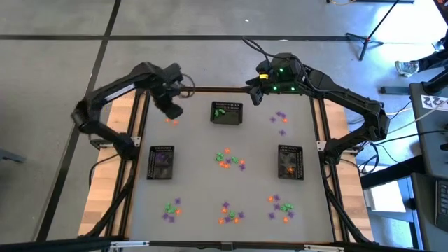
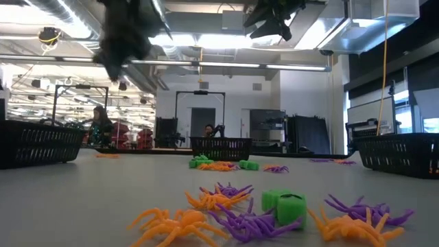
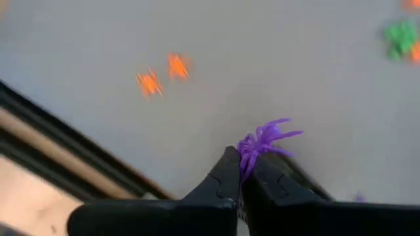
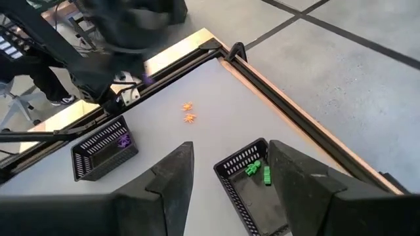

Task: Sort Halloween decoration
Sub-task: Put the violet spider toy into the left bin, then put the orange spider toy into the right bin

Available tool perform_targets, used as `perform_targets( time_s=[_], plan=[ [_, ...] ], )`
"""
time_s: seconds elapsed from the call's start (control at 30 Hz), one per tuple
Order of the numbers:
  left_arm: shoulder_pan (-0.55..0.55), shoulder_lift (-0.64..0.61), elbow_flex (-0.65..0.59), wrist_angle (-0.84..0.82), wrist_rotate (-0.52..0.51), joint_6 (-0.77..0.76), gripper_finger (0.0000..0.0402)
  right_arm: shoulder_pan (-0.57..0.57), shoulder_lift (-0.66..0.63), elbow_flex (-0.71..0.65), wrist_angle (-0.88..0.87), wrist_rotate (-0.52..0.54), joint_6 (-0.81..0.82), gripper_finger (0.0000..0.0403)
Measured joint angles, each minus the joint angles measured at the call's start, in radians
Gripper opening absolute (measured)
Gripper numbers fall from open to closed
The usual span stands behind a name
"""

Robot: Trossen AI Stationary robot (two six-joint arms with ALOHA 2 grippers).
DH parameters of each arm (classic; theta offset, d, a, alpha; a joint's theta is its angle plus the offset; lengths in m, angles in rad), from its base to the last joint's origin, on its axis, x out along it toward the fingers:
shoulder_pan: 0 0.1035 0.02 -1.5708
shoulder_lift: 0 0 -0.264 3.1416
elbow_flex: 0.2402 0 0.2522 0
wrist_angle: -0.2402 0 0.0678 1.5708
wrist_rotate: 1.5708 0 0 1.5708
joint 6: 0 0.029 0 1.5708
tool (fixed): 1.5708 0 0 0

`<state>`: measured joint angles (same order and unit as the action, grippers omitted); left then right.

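Note:
My left gripper (image 1: pixel 171 110) hangs high over the table's far left part, shut on a purple spider trinket (image 3: pixel 262 141). Below it two orange spiders (image 3: pixel 163 74) lie on the grey table. Three black mesh baskets stand there: a far one (image 1: pixel 227 113) with green pieces, a left one (image 1: pixel 162 163) with purple ones, a right one (image 1: pixel 290 162) with orange ones. My right gripper (image 4: pixel 226 172) hovers open above the far basket (image 4: pixel 244 180), touching nothing. My left gripper pinches the purple spider between its two fingertips, by the body's lower side (image 3: pixel 247 159). The fingers point down from above. The spider sticks out past the tips with its legs spread, lifted clear of the table.
Piles of purple, green and orange trinkets lie at the table's middle (image 1: pixel 228 159), near left (image 1: pixel 171 208), near middle (image 1: pixel 229 212), near right (image 1: pixel 280 206) and far right (image 1: pixel 280 120). A wooden frame (image 1: pixel 112 175) borders the table. A person (image 2: pixel 99 127) sits in the room behind.

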<state>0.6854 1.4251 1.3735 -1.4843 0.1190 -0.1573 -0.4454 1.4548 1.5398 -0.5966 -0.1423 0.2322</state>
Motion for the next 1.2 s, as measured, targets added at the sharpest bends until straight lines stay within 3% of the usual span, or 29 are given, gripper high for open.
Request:
perform_targets(
  time_s=[0.23, 0.37, 0.63, 1.0, 1.2],
  plan=[
    [-0.195, -0.128, -0.047, -0.084, 0.067, -0.167, 0.0, 0.0, 0.0, 0.0, 0.028, 0.0, -0.038, 0.0193],
    [-0.303, -0.165, -0.165, -0.086, 0.149, -0.263, 0.0, 0.0, 0.0, 0.0, 0.029, 0.0, -0.055, 0.0193],
    [-0.446, -0.171, -0.367, -0.004, 0.217, -0.351, 0.0002, 0.0, 0.0, 0.0, 0.028, -0.001, -0.058, 0.0193],
    [-0.477, -0.171, -0.408, 0.116, 0.226, -0.355, 0.01, 0.0, 0.0, 0.0, 0.016, -0.008, -0.057, 0.0193],
    [-0.424, -0.171, -0.383, 0.119, 0.069, -0.322, 0.0124, 0.0, 0.0, 0.0, 0.02, -0.008, -0.057, 0.0193]
  ],
)
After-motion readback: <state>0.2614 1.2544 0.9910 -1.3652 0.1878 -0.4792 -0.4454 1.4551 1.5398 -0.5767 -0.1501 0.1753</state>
